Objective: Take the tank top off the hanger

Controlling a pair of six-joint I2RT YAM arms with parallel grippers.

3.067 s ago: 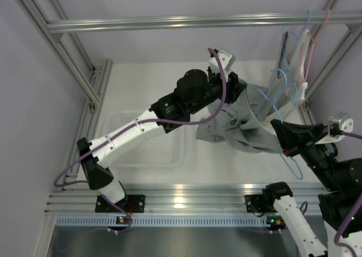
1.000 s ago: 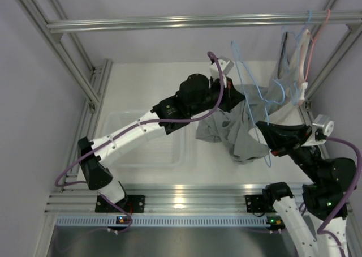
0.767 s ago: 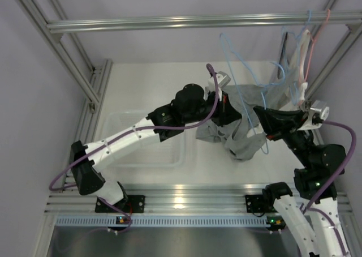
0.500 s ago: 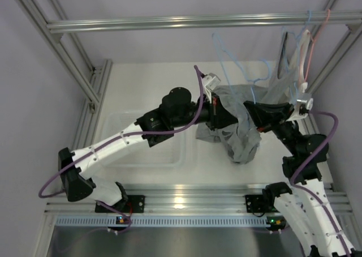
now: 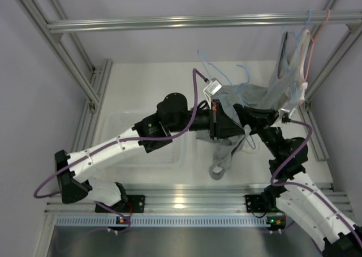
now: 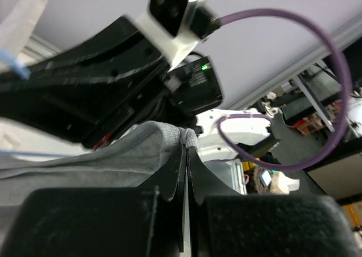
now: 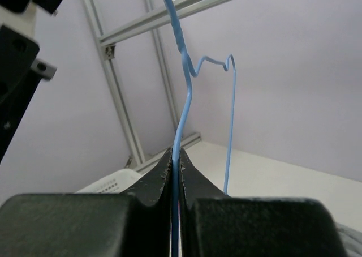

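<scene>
The right arm has swung left and the grippers have drawn together. Right gripper [image 7: 174,153] is clamped shut on the blue wire hanger [image 7: 179,33], raised above the table. Left gripper [image 6: 185,149] tightly pinches the gray tank top [image 5: 225,149], which dangles mid-table, seemingly nearly free.

The tank top [image 6: 102,163] is plain grey, unpatterned. The hanger [image 7: 182,118] is light blue wire. The left gripper [image 6: 185,155] and right gripper [image 7: 174,155] are black. The left arm [image 5: 113,146] and right arm [image 5: 311,203] have white links and black joints; the cable [image 6: 294,13] is purple. The table [image 5: 141,87] is white, the frame [image 5: 169,24] silver, the wall [image 5: 34,115] pale lilac. The bin [image 5: 121,149] is clear. The rear hanger [image 5: 310,53] is pink.
</scene>
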